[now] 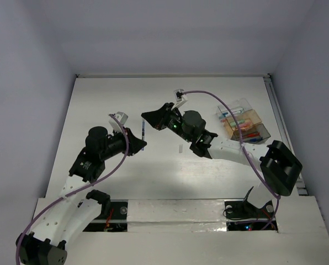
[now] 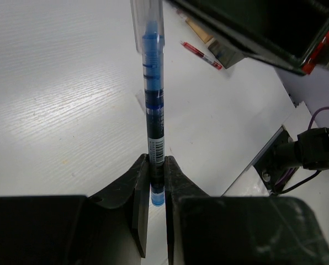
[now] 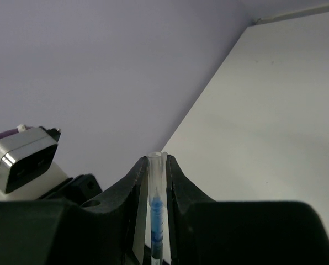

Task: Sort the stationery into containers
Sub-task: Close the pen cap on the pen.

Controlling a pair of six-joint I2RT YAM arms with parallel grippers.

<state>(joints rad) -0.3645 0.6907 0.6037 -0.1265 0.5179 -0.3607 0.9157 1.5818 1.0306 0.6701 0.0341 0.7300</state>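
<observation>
Top external: blue pen (image 1: 144,131) pinched by left gripper (image 1: 142,144) and right gripper (image 1: 148,118), well apart from containers (image 1: 244,126)

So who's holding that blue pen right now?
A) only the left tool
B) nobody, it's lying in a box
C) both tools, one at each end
C: the left tool pinches the blue pen at one end in its own wrist view, and the right tool has the pen's clear end between its fingers in the other.

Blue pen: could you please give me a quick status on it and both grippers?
Left gripper shut on blue pen. Right gripper shut on its clear end. Pen not yet in containers. No obstruction seen.
</observation>
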